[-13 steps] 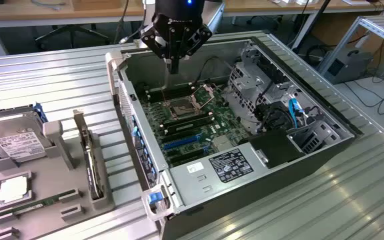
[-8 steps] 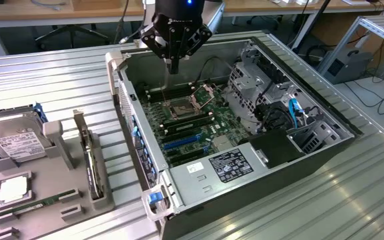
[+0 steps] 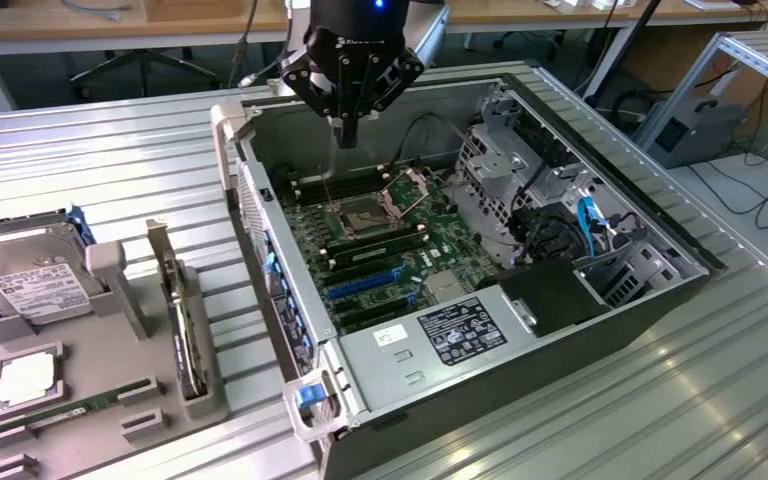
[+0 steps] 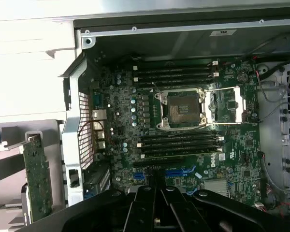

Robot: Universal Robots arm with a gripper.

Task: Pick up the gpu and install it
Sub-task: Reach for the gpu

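Observation:
The gpu (image 3: 179,312) stands on its edge in a slot of the grey holder tray (image 3: 117,375) at the exterior view's left, its silver bracket pointing up. In the wrist view the gpu (image 4: 36,180) shows its green board side beside the case wall. My gripper (image 3: 347,132) hangs over the far end of the open computer case (image 3: 491,330), well apart from the gpu. Its black fingers (image 4: 144,212) are shut with nothing between them. Below it lies the motherboard (image 4: 183,125) with blue expansion slots (image 4: 181,171).
The tray also holds a silver hard drive (image 3: 31,275), a processor chip (image 3: 24,382) and a green memory stick (image 3: 64,410). Drive cages and cables (image 3: 558,215) fill the case's right side. A ribbed metal table (image 3: 104,160) surrounds everything.

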